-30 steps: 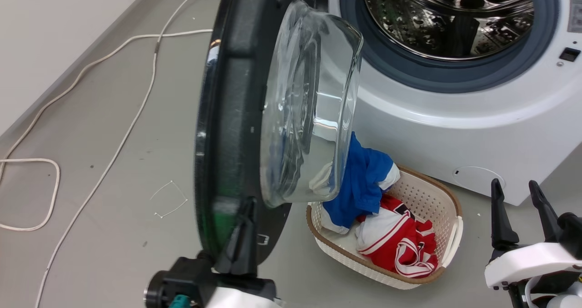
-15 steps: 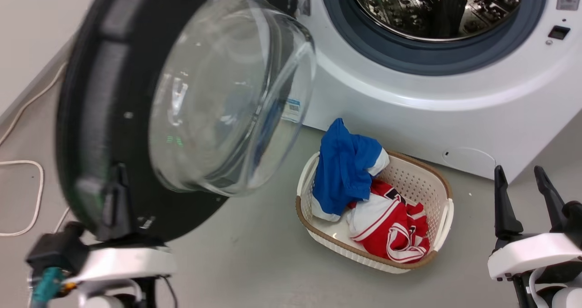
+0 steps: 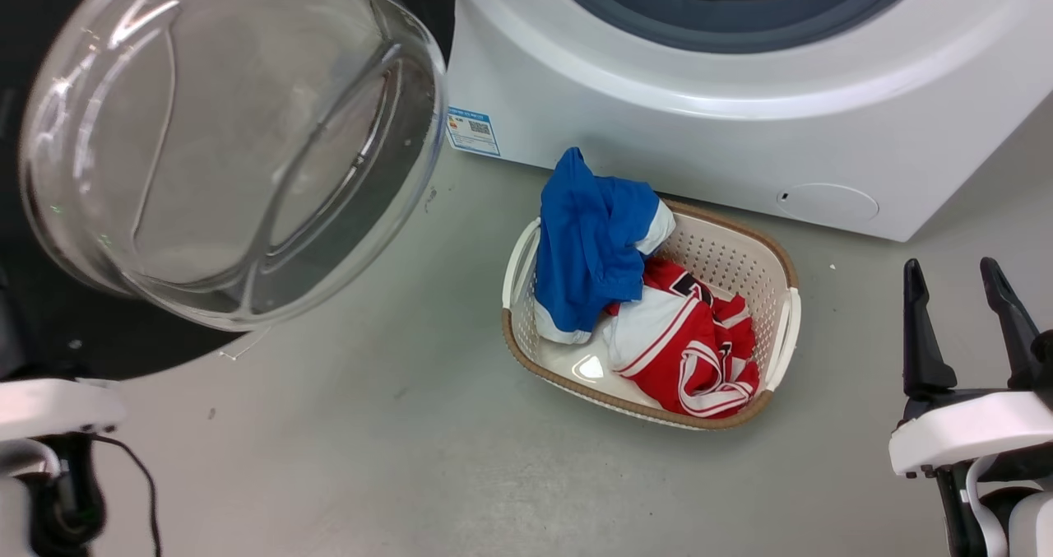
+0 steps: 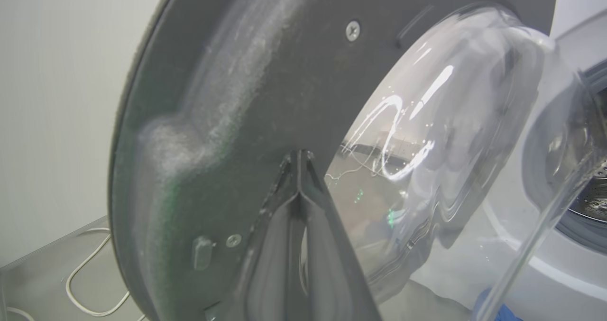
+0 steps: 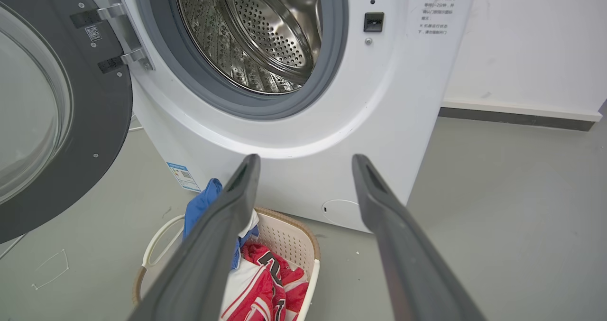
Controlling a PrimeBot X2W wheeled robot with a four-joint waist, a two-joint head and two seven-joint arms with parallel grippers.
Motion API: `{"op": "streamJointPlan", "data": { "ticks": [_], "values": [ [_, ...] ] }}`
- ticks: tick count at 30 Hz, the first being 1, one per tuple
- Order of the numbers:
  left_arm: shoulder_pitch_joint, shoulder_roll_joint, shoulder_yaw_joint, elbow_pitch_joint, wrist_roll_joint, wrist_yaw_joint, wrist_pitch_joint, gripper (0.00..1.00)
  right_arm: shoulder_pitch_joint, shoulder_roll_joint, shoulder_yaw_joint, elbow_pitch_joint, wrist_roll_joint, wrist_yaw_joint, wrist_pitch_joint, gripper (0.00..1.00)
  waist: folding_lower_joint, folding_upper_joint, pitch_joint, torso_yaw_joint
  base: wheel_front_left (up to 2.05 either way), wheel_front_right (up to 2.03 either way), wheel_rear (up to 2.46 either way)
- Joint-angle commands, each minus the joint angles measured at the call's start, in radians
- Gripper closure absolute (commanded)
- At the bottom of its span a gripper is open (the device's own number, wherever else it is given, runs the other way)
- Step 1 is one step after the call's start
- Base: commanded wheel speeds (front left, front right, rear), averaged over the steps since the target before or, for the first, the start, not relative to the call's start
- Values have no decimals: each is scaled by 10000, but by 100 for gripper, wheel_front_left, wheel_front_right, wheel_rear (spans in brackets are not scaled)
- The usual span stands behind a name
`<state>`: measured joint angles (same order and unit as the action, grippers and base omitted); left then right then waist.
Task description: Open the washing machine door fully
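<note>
At four o'clock in the head view the right gripper [image 3: 948,266] has its fingers spread on nothing; the left gripper's fingers are outside that view, but the left wrist view shows them pressed together, tips before the dark inner face of the washing machine door [image 3: 230,146], contact hard to judge; in the head view the door stands wide open at ten o'clock, rim cut off; the washing machine [image 3: 699,129] lies beyond at twelve, drum cropped.

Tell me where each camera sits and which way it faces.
Head view: from the head, down at door, basket and washer front; right jaws lower right, left arm lower left.
Left wrist view: on the left wrist, along the shut left jaws at the door's inner face.
Right wrist view: on the right wrist, between the open right jaws at the drum.
All three share the door.
</note>
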<state>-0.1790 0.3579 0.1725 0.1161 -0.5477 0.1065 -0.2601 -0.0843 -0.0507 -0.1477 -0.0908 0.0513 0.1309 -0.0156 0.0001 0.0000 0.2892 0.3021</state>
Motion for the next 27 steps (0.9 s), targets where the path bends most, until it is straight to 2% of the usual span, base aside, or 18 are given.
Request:
{"op": "streamJointPlan", "data": {
  "ticks": [1, 5, 12, 16, 19, 27],
  "values": [
    [-260, 232, 317, 361, -21, -50, -59, 100, -185, 10, 3, -15, -17, -2, -46, 0, -1, 0, 164, -122, 0, 0, 0],
    [-665, 644, 886, 1098, -21, -350, -67, 100, -259, 13, 32, 88, -33, -2, -85, 0, -1, 0, 264, -207, 0, 0, 0],
    [-945, 650, 1391, 1795, 220, -659, -69, 100, -426, 12, 145, 342, -35, -2, -202, 0, -1, 0, 128, -358, 0, 0, 0],
    [-628, 336, 1550, 1636, 594, -712, -62, 100, -381, 12, 245, 606, 45, -2, -350, 0, -1, 0, -190, -475, 0, 0, 0],
    [-227, -113, 1660, 1271, 835, -671, -61, 100, -269, 12, 357, 873, 129, -2, -442, 0, -1, 0, -533, -585, 0, 0, 0],
    [1390, -1077, 980, 73, 1593, -642, -51, 100, 40, 13, 510, 1323, 296, -2, -632, 0, -1, 0, -1372, -877, 0, 0, 0]
  ]
}}
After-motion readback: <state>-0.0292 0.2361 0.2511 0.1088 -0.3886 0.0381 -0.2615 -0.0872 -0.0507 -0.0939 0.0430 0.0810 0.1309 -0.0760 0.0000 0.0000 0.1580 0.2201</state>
